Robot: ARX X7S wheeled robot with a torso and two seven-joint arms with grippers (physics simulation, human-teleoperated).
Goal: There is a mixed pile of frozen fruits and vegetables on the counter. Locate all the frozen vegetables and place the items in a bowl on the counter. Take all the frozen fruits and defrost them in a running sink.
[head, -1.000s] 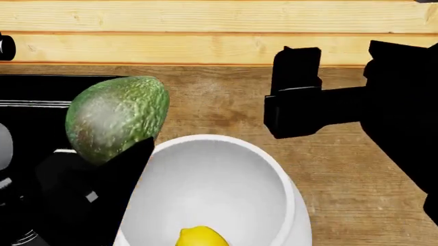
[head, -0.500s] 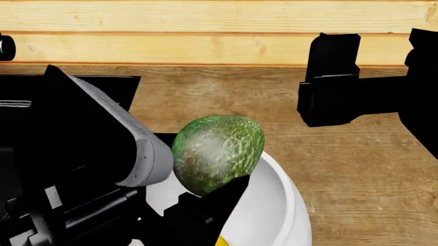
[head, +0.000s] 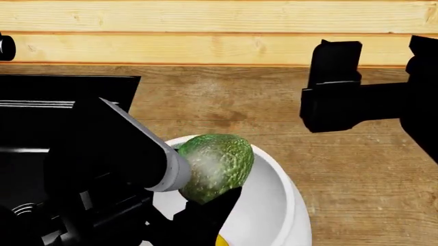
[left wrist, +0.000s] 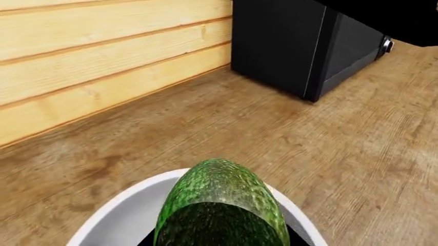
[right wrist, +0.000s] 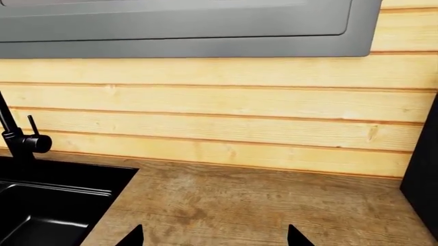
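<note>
Wood-grain counter (head: 356,169) fills the scene, running back to the pale plank wall (right wrist: 219,107). Against that wall, well beyond the bowl, stands a black box-shaped appliance (left wrist: 301,46). Glossy black sink (right wrist: 48,205) sits to the bowl's left, its thin black faucet (right wrist: 17,136) rising at the basin's back edge. And the big white bowl (head: 277,200) is parked on the counter just right of the sink. Left gripper (head: 205,205) is right over the bowl, jaws closed on the bumpy green avocado (head: 215,166), which hangs above the bowl's opening, partly below the rim line in the wrist view. Right gripper (right wrist: 213,237) hovers over bare counter, to the bowl's right and nearer the wall; jaws spread apart, nothing between them. A sliver of yellow lemon (head: 222,241) peeks from inside the bowl, beneath the avocado.
</note>
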